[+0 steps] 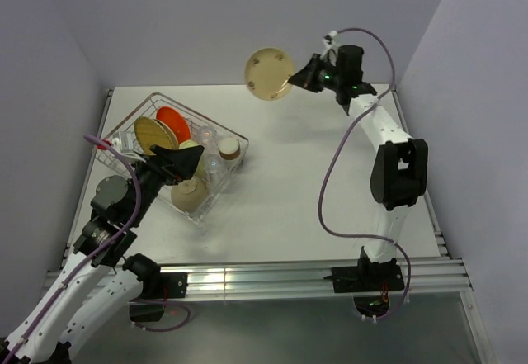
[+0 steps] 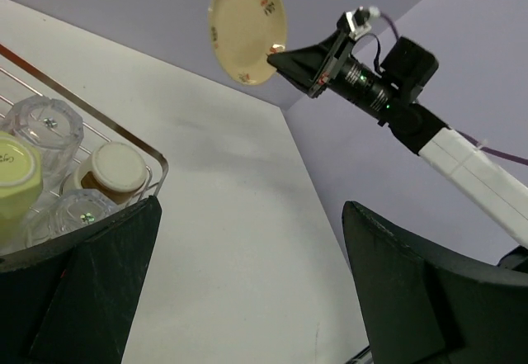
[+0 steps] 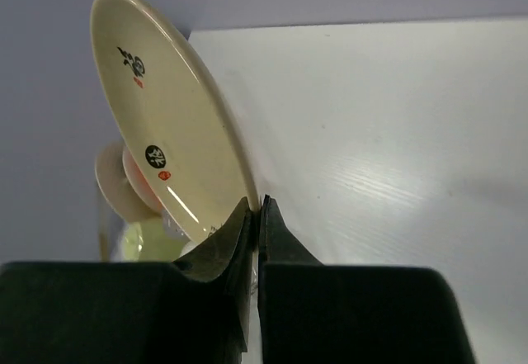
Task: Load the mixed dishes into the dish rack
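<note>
- The right claw is pinched tight on the rim of a cream patterned plate. It holds the plate up in the air over the far side of the surface, clear of everything.
- From the right wrist you see the two fingers pressed together with the plate's lower edge caught between them. The plate stands tilted on its edge, its small dark and red motifs showing.
- The dish rack sits on the left part of the surface, well apart from the lifted plate.
- In the rack, an orange round plate and a tan woven-look plate stand on edge side by side toward the far end.
- The left claw hangs over the middle of the rack, jaws spread wide and gripping nothing.
- Its wrist view looks down on two clear glasses, a pale yellow mug beside them, and a small cup tucked against the rack's corner wire.
- A pale rounded dish lies at the rack's near corner; I cannot tell quite what it is.
</note>
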Robot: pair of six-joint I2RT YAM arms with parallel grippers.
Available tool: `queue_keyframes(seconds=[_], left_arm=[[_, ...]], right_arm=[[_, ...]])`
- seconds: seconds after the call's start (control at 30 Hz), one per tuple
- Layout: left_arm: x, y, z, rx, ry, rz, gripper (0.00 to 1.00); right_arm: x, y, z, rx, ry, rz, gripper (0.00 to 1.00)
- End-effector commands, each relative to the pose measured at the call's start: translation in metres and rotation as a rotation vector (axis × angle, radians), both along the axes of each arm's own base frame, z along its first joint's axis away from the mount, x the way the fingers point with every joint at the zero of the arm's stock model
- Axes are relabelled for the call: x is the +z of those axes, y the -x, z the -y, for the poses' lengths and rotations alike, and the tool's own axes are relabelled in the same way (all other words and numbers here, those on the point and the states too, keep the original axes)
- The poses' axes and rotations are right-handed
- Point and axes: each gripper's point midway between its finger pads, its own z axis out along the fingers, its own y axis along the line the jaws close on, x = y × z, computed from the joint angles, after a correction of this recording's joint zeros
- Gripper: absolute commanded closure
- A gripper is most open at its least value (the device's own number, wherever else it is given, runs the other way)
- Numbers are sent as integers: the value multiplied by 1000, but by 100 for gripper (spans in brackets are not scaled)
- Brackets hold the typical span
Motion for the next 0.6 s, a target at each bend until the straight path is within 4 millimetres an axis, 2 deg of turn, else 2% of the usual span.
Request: queue_keyframes(seconds=[0.0,0.03,0.1,0.13,0.2,0.23,0.3,0.33,0.37,0.4,0.43,0.47,0.5,0.57], left_arm=[[41,11,-10,13,6,105,1],[44,13,-11,13,2,116,2],[56,20,-14,7,11,144,2],[59,22,-16,6,11,153,2],[69,29,-20,7,22,180,2],[70,31,-21,8,20,185,2],[79,38,-26,14,30,209,2],[79,40,-29,20,26,212,2],[82,44,-31,19,30,222,2],[88,47,-34,25,33,233,2],[89,49,-36,29,30,239,2],[91,53,-39,33,31,244,2],[95,56,-43,43,34,253,2],[98,62,-48,50,34,264,2]], right_arm=[[49,38,-57,170,304,273,100],[66,53,-88,219,325,334,100],[70,62,-109,234,408,378,100],[84,76,-139,274,417,431,100],[85,83,-158,268,491,460,100],[93,94,-185,297,490,491,100],[90,99,-203,296,552,510,100],[94,99,-218,297,556,529,100],[96,113,-238,322,557,543,100],[81,112,-250,329,581,524,100],[93,112,-256,293,586,548,100],[92,124,-274,308,587,561,100],[88,126,-286,306,588,572,100],[86,127,-294,233,619,589,100]])
